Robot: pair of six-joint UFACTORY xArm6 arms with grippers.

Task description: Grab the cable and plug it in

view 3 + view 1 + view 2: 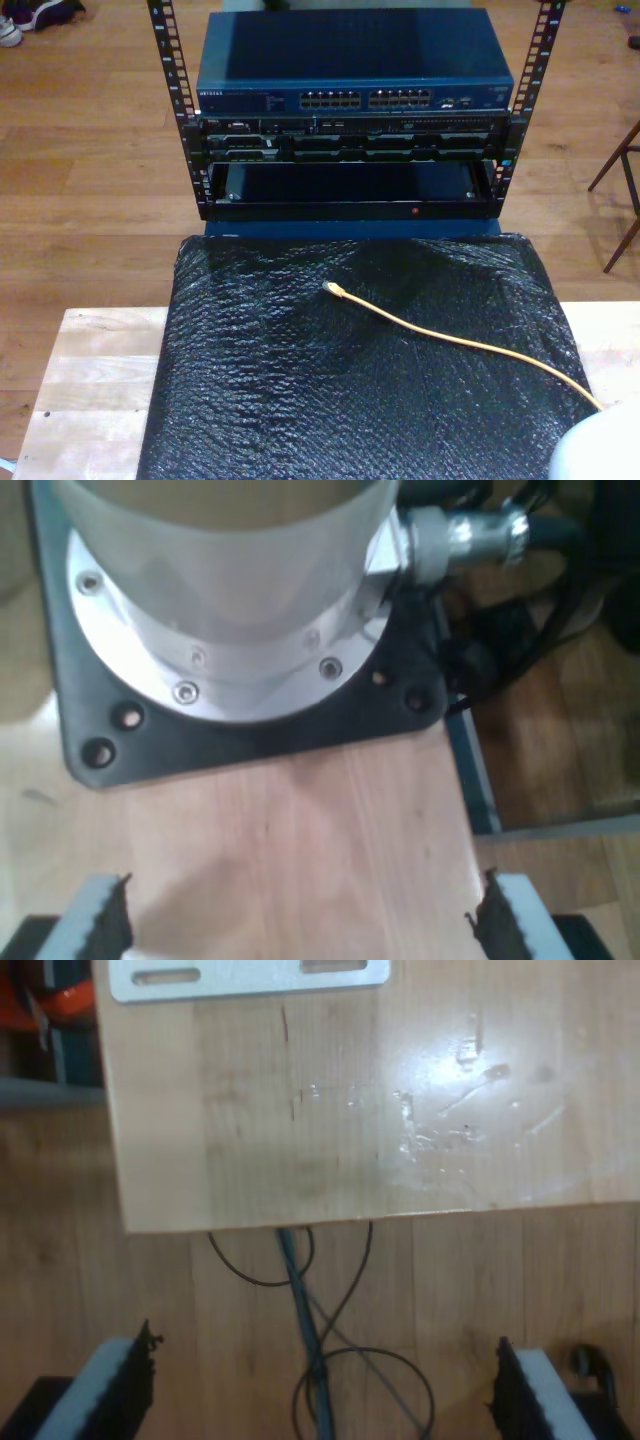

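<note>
Thin yellow-orange cable (460, 342), lying loose across black bubbly mat (300, 400), small plug end (332, 289) toward rack (350, 110)

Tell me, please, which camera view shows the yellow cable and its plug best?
The exterior view: the cable lies free on the black bubble wrap, its plug pointing toward the network switch. The first wrist view looks at an arm base on the wooden table, the second at the table edge and thin dark wires on the floor, not the yellow cable.
</note>
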